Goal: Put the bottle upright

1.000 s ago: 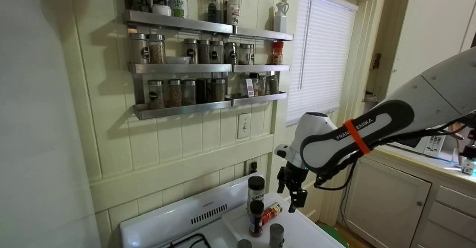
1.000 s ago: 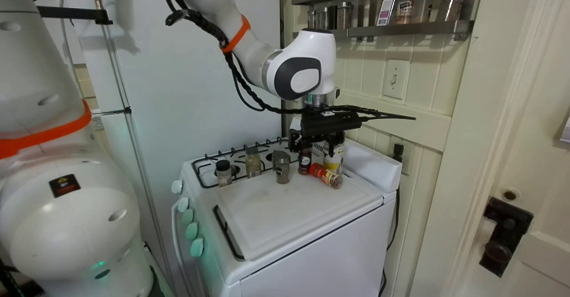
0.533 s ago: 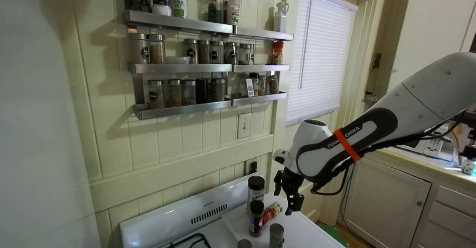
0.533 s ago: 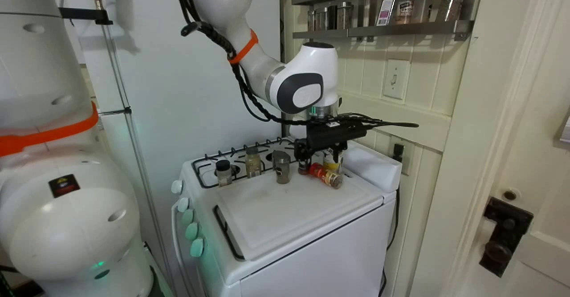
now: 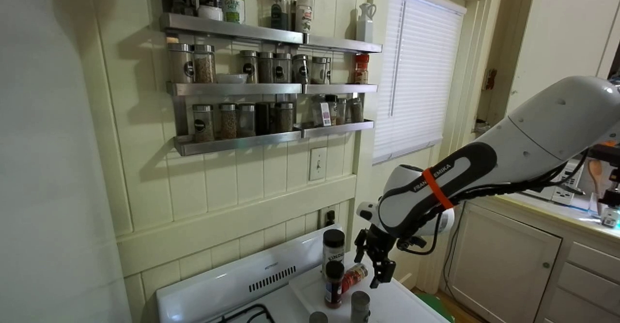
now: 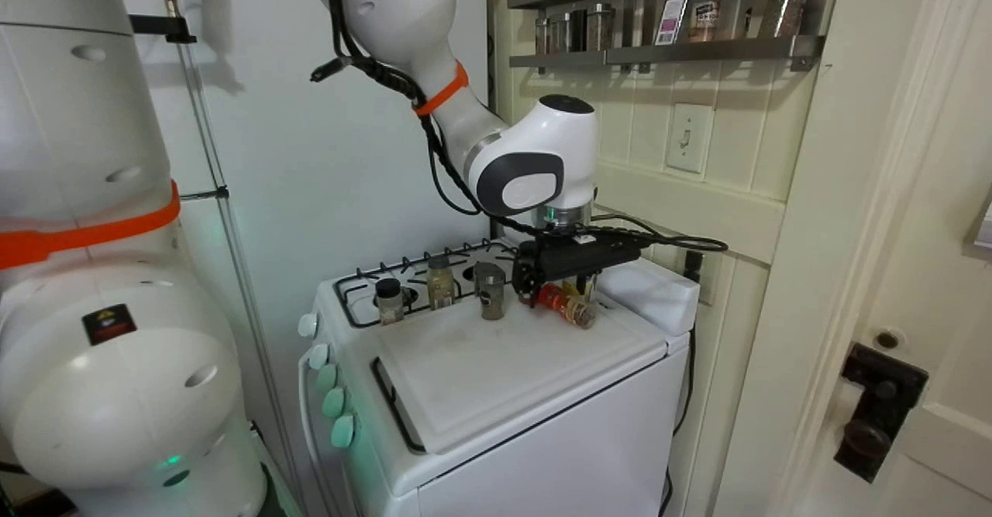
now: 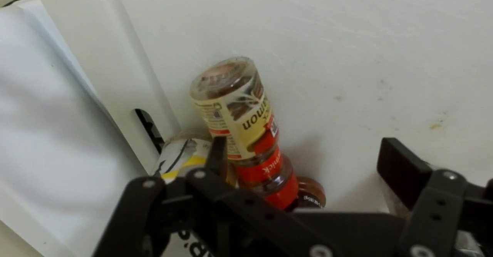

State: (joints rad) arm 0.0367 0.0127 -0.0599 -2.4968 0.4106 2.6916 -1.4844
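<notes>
The bottle, a slim spice bottle with a red cap and a red and yellow label, lies on its side on the white board over the stove. It shows in both exterior views. My gripper is open and empty, just above the bottle in both exterior views. In the wrist view the left finger overlaps the bottle's left side near its neck; the right finger stands well apart over the board. The bottle's cap is partly hidden by the gripper.
A dark-topped reddish-brown bottle stands by the cap end. A larger black-lidded bottle with a white and yellow label stands close alongside. A grey-lidded shaker, other jars and the stove's back panel are near.
The arm has lowered, bringing my gripper down closer to the bottle, and slightly left in an exterior view. The bottle and the jars have not moved.
</notes>
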